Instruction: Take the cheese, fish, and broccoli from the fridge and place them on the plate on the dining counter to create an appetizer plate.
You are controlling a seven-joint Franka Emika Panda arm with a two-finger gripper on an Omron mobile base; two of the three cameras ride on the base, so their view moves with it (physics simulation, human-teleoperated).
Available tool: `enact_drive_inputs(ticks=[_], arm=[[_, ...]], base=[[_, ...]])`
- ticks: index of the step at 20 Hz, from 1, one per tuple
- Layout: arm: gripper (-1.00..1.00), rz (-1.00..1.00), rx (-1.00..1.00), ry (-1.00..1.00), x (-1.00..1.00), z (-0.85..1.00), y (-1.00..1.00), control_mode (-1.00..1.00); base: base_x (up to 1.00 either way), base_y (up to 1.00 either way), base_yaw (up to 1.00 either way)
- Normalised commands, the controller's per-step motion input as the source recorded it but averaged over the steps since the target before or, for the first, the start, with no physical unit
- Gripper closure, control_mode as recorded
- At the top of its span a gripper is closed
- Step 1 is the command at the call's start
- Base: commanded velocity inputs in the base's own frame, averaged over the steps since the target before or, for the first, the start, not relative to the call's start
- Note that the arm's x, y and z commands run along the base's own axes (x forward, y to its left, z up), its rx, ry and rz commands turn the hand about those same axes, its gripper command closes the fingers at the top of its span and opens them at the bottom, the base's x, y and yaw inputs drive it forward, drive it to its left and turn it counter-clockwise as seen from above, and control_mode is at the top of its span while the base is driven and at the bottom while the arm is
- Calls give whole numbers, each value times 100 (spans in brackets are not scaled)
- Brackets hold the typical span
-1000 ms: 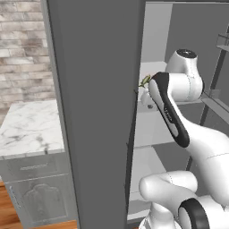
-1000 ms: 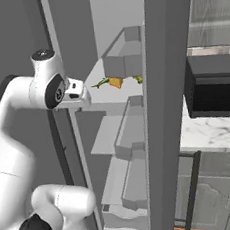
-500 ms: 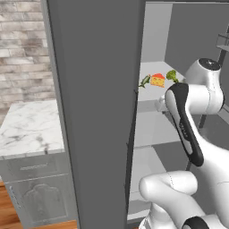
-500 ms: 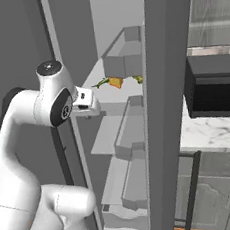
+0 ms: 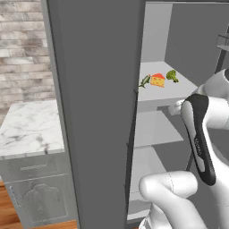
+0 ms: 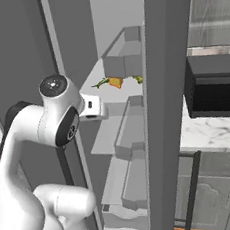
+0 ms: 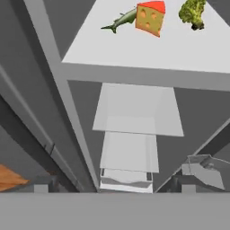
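The fridge stands open, its dark door panel filling the middle of the left base view. On an upper pale shelf lie the slender greenish fish, the orange-red cheese and the yellow-green broccoli, side by side. They also appear as fish, cheese and broccoli, and as cheese with the fish to its left. My gripper is open and empty, in front of and below that shelf's edge, apart from the food. The plate and dining counter are out of view.
Lower fridge shelves and door bins lie below and beside the hand. A marble wall counter with a grey cabinet stands left of the fridge. A black microwave sits on the counter to the right.
The arm has swung right and the hand has sunk a little below the shelf level, so the three foods now show uncovered in the left base view. The jaws stayed open.
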Motion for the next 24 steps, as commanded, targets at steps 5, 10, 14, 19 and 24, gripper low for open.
enact_drive_inputs(ticks=[5,10,14,19,24], arm=[[-100,5,0,-31,1,0,0,-100],[-100,1,0,-15,20,10,0,-100],[-100,0,0,-2,31,24,0,-100],[-100,0,0,0,23,40,0,-100],[-100,0,0,3,8,36,-2,-100]], base=[[0,0,0],[0,0,0],[0,0,0],[0,0,0],[0,0,0]])
